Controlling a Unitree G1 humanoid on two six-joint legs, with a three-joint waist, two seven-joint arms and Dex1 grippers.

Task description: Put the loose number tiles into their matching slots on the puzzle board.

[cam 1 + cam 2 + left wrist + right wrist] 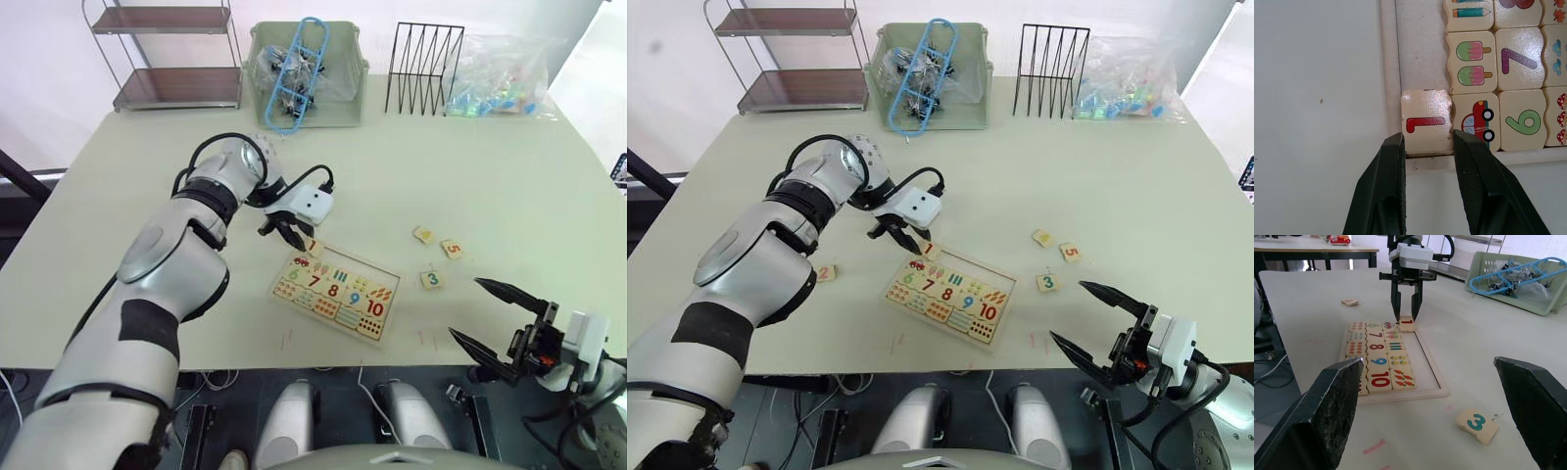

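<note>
Centrally, left gripper (287, 231) with jaws astride the 1 tile (1426, 128) at the puzzle board (336, 293) corner slot, three loose tiles (438, 253) right, one left; right gripper (490, 315) spread, lower right.

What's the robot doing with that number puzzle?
The robot is putting number tiles into a wooden puzzle board. Its left gripper is right at the board's corner, jaws on either side of the 1 tile, which sits in the end slot beside the car picture. Tile 3, tile 5 and one more tile lie loose on the table to the right, and tile 2 lies to the left. The right gripper waits open near the table's edge.
</note>
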